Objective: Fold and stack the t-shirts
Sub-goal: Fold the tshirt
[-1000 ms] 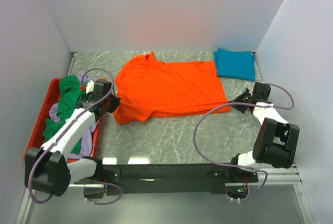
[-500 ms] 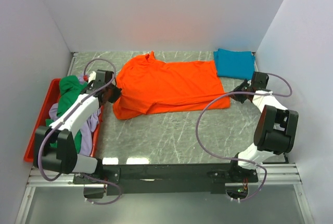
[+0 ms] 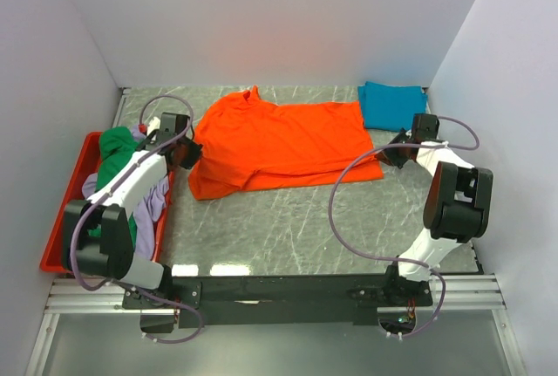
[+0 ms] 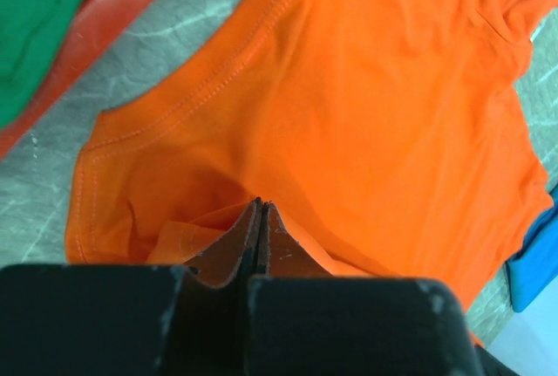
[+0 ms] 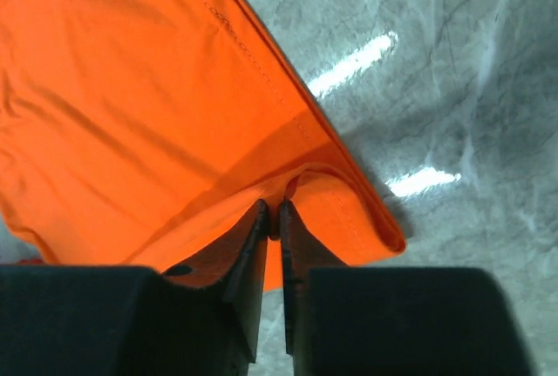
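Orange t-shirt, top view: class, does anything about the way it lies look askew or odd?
Yes. The orange t-shirt lies only partly folded: its near edge is doubled over in an uneven strip, and the end by the left gripper is bunched and rumpled, not flat. The folded teal t-shirt looks tidy.

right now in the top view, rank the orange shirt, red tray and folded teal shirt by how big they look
1. orange shirt, clearly the largest
2. red tray, though clothes cover much of it
3. teal shirt, the smallest; it lies farther from the camera, which shrinks it a little
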Available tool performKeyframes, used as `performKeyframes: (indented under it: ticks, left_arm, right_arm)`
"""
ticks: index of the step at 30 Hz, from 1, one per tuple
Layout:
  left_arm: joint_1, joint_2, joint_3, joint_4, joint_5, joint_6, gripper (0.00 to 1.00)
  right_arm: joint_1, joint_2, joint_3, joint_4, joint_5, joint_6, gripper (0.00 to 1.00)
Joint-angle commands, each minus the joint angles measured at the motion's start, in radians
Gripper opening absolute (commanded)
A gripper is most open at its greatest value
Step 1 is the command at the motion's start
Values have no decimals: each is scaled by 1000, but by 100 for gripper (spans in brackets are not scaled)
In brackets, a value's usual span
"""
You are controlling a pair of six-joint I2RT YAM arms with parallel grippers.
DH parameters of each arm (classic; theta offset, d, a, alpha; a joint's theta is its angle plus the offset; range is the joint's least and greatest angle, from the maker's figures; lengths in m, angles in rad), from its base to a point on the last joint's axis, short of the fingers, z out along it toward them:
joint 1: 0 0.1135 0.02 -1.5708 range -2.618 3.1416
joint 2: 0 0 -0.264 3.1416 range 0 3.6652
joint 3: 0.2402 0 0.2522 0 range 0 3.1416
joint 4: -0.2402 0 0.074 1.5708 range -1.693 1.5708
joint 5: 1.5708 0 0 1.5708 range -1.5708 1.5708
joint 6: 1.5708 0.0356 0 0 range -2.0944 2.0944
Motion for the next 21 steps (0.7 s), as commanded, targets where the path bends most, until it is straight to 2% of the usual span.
performKeyframes:
  ticks: [1,3,4,5,7,8,11,16,21]
  left_arm:
    - [22,11,40,20,-8,30,1]
    - [36,25,46,27,4,41,5]
    - [40,31,49,30,13,46,10]
    - [51,35,57,38,26,55,26]
    - [57,42,68,47,56,75,46]
    - [59,40,75,50,66,84,52]
    - [59,9,69,58,95,99,63]
    - [45,-110,-17,18,43,66,63]
    - [-29,-219,-132,-51,-101,-17,57]
  right_arm:
    - [4,11,55,-4,20,-22,19]
    - [13,10,66,-15,29,-30,28]
    - [16,8,70,-21,38,-31,37]
    - [22,4,76,-27,48,-34,42]
    - [33,-18,72,-47,75,-39,52]
    - [35,-29,63,-51,78,-39,53]
    - [39,-101,-16,-24,91,-31,53]
    - [42,-240,-187,22,103,-5,52]
    - [45,-335,-310,91,89,33,48]
